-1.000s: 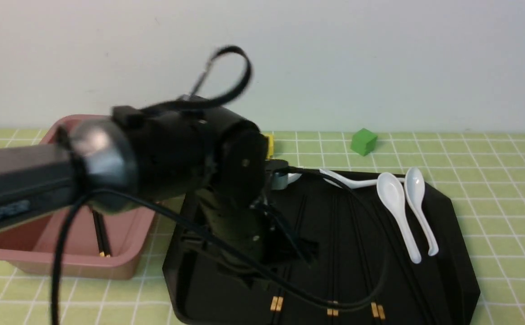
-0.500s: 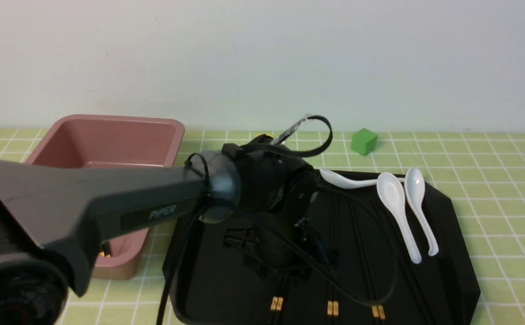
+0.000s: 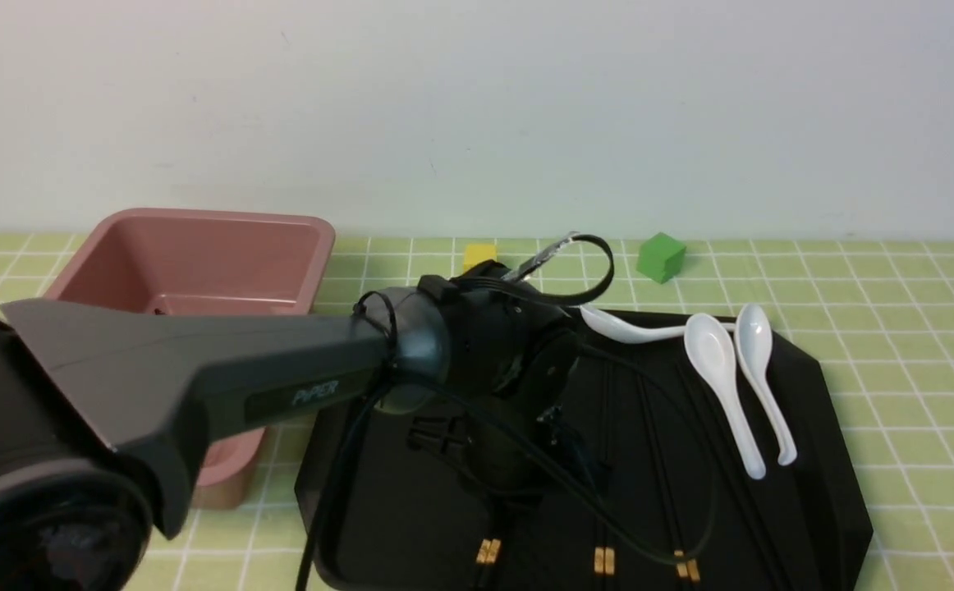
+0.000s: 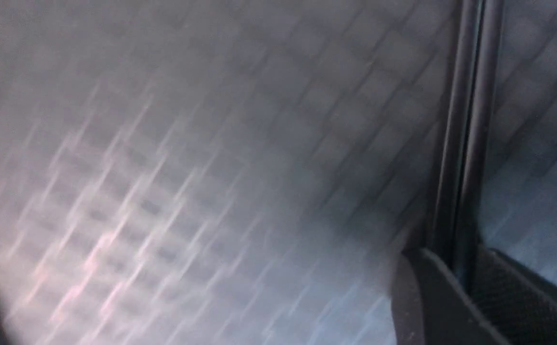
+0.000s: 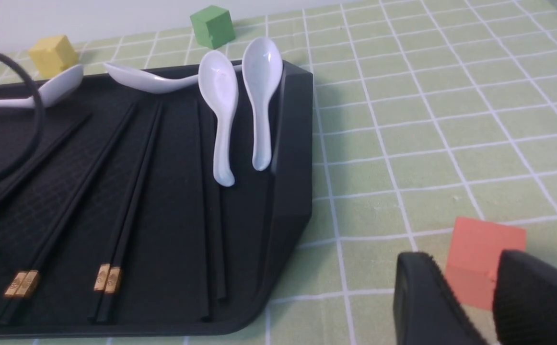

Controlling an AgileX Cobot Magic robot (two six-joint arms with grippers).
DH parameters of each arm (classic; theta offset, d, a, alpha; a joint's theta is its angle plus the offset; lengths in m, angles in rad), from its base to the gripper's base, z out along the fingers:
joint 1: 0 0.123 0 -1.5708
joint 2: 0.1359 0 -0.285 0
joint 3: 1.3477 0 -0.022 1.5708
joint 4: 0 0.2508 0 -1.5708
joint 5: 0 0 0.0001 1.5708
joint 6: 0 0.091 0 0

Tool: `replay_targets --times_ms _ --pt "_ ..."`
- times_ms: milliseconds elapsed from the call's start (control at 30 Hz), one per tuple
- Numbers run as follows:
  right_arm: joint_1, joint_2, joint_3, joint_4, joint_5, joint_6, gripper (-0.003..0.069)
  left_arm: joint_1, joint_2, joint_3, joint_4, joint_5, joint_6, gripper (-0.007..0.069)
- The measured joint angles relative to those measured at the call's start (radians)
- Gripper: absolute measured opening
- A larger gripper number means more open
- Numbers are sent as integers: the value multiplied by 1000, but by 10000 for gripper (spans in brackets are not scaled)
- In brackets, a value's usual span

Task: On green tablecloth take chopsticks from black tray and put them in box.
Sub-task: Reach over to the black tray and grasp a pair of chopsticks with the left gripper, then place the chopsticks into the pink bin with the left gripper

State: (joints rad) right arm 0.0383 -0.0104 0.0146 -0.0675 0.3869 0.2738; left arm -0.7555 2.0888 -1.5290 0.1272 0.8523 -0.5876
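Evidently, my left fingers (image 4: 422, 292) are drawn together on a pair of chopsticks (image 4: 465, 143), one finger at each side of the two dark sticks, which lie side by side over the black tray (image 3: 411, 533). My right fingers (image 5: 422, 297) stand apart, with a red block (image 5: 487, 258) visible beyond the gap on the green tablecloth (image 5: 403, 124); nothing is held between them. Three further pairs lie in the tray: two show gold bands, while the third, near two white spoons (image 3: 723, 386), shows none. The box (image 3: 222, 254) stands beside the tray, on its left. In the front view, my left arm (image 3: 280, 369) crosses the near part of the box and hides much of its interior, so its contents cannot be told; the arm and its looping cable (image 3: 649, 550) also obscure the grip. The left wrist view is blurred and close, with both sticks cut off by the frame. Along the front view's lower edge, the near ends of the chopsticks and the tray's near rim are cropped.
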Motion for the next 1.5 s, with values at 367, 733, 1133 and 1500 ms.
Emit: replay_targets --times_ms 367,733,1133,1500 --pt "0 0 0 0 0 0 240 130 -577 14 49 151 -73 109" --pt "0 0 0 0 0 0 240 550 -585 333 9 -16 -133 109" --pt "0 0 0 0 0 0 240 595 -302 341 53 -310 -92 162" --pt "0 0 0 0 0 0 240 595 -262 302 45 -97 -59 209"
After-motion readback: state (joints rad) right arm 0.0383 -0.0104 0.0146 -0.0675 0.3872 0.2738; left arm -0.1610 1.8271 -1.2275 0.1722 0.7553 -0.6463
